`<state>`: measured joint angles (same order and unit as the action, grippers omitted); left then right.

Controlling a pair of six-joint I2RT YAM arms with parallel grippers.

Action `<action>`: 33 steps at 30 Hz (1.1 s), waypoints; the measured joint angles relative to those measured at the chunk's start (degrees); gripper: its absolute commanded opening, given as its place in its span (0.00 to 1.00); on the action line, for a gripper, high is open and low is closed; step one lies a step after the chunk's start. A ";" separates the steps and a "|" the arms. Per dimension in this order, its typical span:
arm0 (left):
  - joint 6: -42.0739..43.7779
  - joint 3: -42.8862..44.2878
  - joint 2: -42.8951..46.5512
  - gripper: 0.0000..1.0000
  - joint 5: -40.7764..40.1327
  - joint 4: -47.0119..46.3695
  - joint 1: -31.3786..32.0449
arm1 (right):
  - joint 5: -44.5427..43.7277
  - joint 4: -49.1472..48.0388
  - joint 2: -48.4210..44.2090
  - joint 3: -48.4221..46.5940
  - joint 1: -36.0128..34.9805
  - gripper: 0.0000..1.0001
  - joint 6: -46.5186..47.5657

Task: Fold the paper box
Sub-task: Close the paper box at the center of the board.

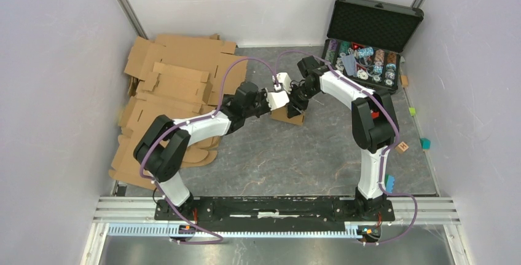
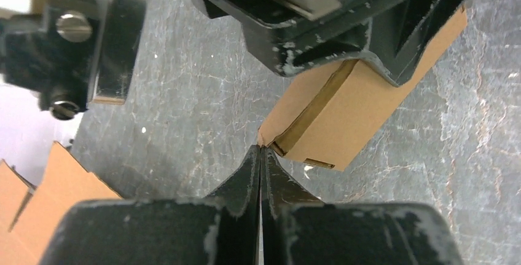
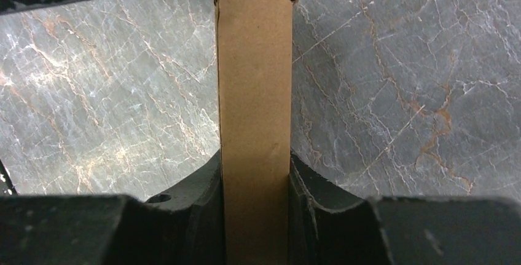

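The paper box (image 1: 287, 115) is a small brown cardboard box at the middle of the table, between both arms. My right gripper (image 1: 298, 101) reaches down from the back right and is shut on it. In the right wrist view the box (image 3: 255, 80) fills the gap of the right gripper (image 3: 255, 154), with both fingers pressed on its sides. My left gripper (image 1: 284, 102) comes in from the left. In the left wrist view the left gripper (image 2: 261, 149) is shut, its tips touching the near corner flap of the box (image 2: 353, 114).
A heap of larger flat cardboard sheets (image 1: 175, 90) covers the back left of the table. An open black case (image 1: 367, 40) with poker chips stands at the back right. Small coloured blocks (image 1: 425, 144) lie along the right wall.
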<state>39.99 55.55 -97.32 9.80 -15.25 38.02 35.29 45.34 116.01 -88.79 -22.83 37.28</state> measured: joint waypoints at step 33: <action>-30.21 1.88 -0.46 0.02 -6.73 2.10 0.61 | -4.81 -2.05 -0.26 1.31 -1.53 0.21 0.81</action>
<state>9.78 57.43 -97.78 3.07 -13.15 38.63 30.48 43.29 115.74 -87.48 -24.36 38.09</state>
